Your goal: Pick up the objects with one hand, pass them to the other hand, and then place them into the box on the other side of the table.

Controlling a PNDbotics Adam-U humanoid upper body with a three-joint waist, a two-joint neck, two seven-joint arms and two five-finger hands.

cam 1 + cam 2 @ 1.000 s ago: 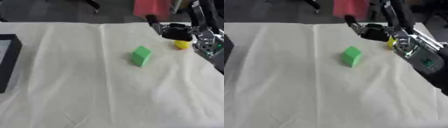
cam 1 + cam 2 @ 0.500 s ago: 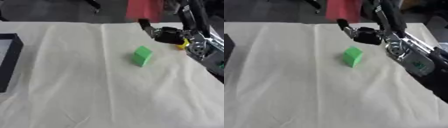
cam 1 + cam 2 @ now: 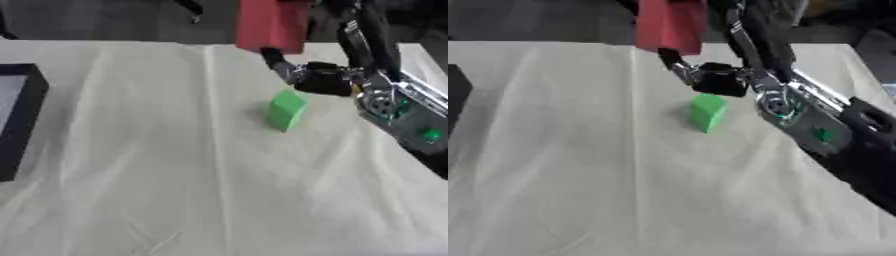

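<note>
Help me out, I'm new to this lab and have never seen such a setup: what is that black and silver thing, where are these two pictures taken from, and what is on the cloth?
Both pictures come from a stereo camera in a humanoid robot's head, looking down at its table; they show the same moment. The black and silver thing is the robot's right arm, ending in its right hand, which reaches in from the right high above a green block. I cannot tell whether its fingers are curled or hold anything. The block stands on a pale cloth. A dark box sits at the left edge. The left hand is out of sight.

Cloth-covered table (image 3: 131, 175), green block (image 3: 286, 110), box (image 3: 17, 115)
</note>
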